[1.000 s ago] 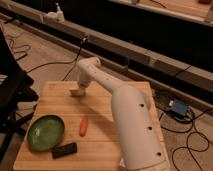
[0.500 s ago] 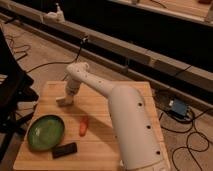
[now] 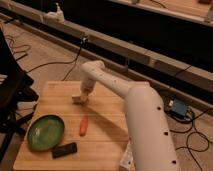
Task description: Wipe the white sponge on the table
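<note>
The white sponge [image 3: 78, 99] is a small off-white block lying on the light-wood table [image 3: 107, 107], left of its middle and toward the far edge. My gripper [image 3: 83, 94] points down from the white arm's end and is shut on the sponge, pressing it onto the tabletop. The arm comes in from the lower right, and its thick white body hides the table's right side.
A green plate [image 3: 46, 132] sits at the front left of the table. An orange carrot [image 3: 83, 126] lies beside it. A dark oblong object [image 3: 65, 149] lies near the front edge. A black chair [image 3: 12, 85] stands left of the table, with cables and a blue box [image 3: 177, 107] on the floor.
The gripper slid the sponge left and toward the front, then back to the right across the tabletop. The plate, the carrot and the dark object have not moved.
</note>
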Controlling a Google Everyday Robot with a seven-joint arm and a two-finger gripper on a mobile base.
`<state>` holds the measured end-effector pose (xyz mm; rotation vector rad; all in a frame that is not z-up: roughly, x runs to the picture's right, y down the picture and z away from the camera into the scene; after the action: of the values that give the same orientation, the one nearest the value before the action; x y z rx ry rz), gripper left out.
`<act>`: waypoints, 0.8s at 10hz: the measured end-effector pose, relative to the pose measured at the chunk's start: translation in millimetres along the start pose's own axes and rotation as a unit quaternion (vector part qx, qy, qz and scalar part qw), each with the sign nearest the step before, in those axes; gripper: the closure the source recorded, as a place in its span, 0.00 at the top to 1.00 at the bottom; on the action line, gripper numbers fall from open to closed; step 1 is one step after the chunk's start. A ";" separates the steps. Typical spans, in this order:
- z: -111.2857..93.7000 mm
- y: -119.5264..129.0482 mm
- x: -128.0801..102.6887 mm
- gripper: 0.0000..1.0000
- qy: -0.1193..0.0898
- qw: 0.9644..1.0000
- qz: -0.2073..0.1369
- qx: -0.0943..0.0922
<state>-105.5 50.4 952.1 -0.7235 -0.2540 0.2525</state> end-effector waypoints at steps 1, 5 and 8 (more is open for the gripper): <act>-4.6 -10.2 7.3 0.00 0.009 1.000 0.010 0.008; 8.4 -36.7 -38.7 0.00 0.011 1.000 -0.012 0.020; 26.6 -20.4 -90.5 0.00 -0.010 0.998 -0.060 -0.001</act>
<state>-196.1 23.7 972.4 -0.7062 -0.3164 0.1464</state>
